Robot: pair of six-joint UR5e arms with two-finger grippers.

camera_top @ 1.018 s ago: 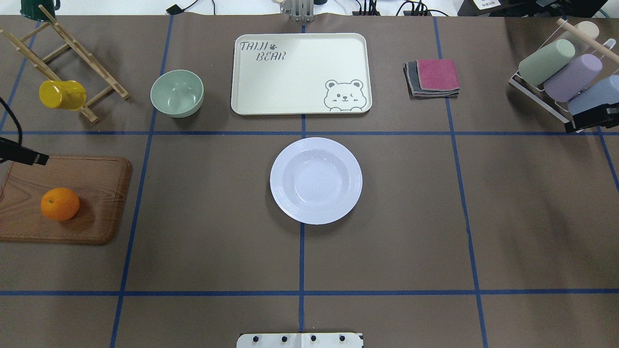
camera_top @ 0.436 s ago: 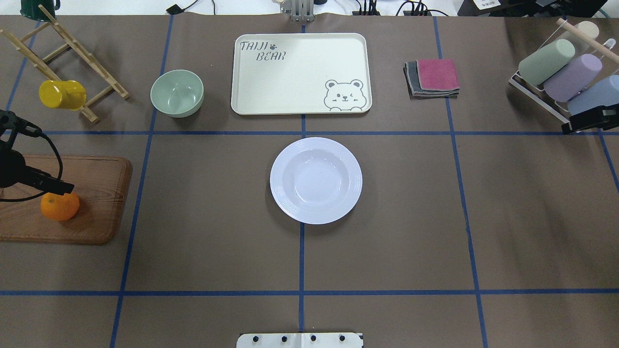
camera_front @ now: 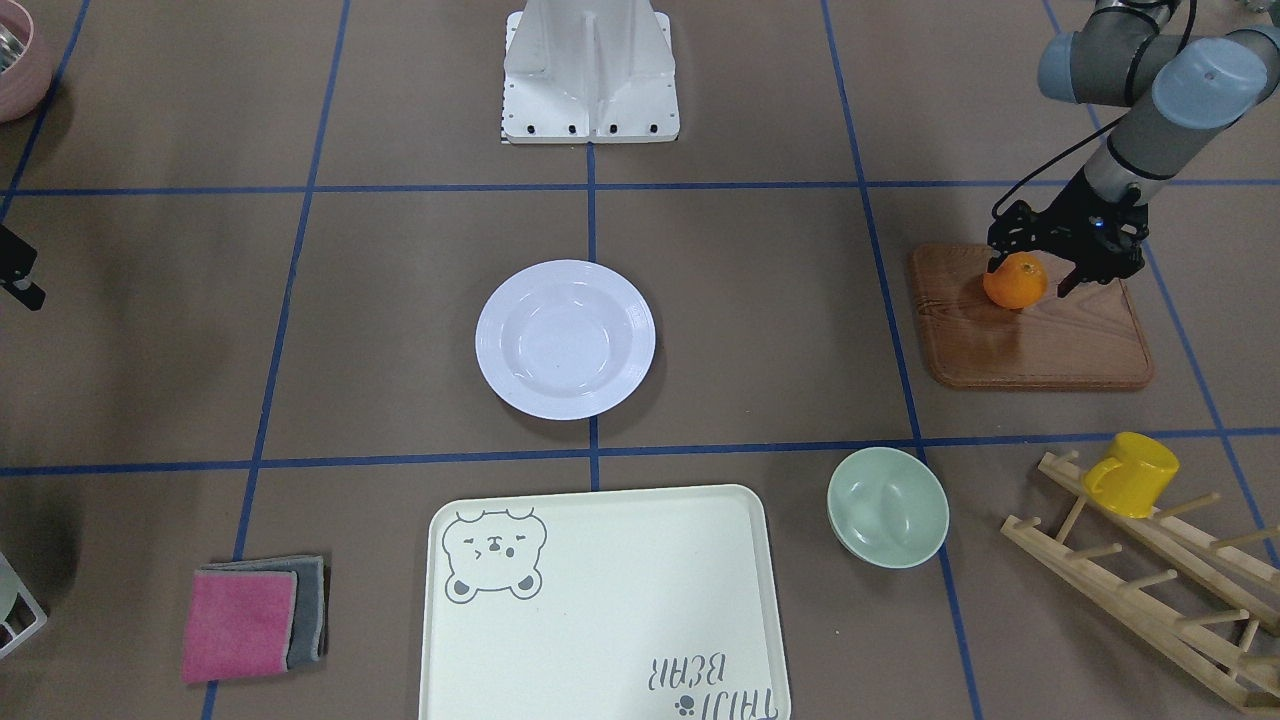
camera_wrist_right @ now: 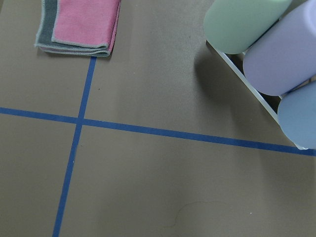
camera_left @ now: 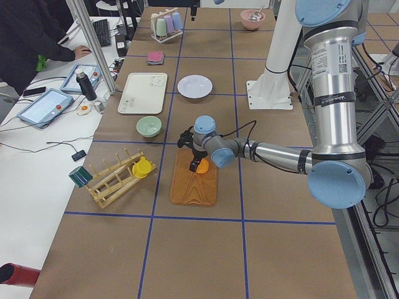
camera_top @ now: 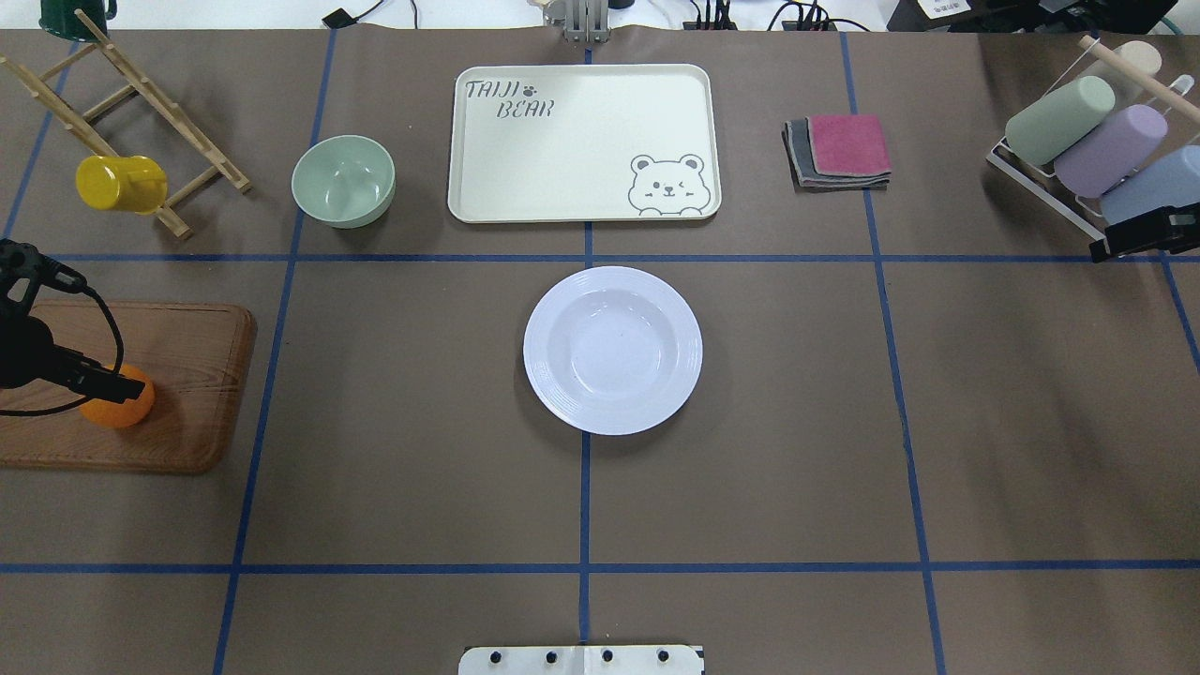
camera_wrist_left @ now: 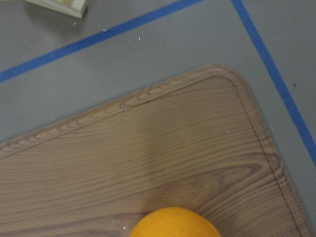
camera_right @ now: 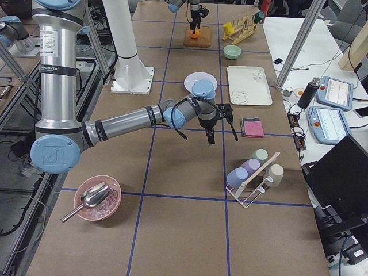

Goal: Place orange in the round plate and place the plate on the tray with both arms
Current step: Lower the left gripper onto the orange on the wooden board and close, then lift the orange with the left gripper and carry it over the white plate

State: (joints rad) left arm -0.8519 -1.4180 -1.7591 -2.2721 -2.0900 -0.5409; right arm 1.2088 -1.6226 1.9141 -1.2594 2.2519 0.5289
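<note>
Gleaming round plate (camera_top: pixel 612 350), ribbed rim

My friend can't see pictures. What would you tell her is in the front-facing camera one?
At the picture's right, the robot's left gripper reaches down around the orange on a wooden board, a finger on each side. The white round plate sits empty mid-table, and the cream bear tray lies nearer the camera beside a green bowl.

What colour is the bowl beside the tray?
The bowl is pale green, clearest in the overhead exterior view.
</note>
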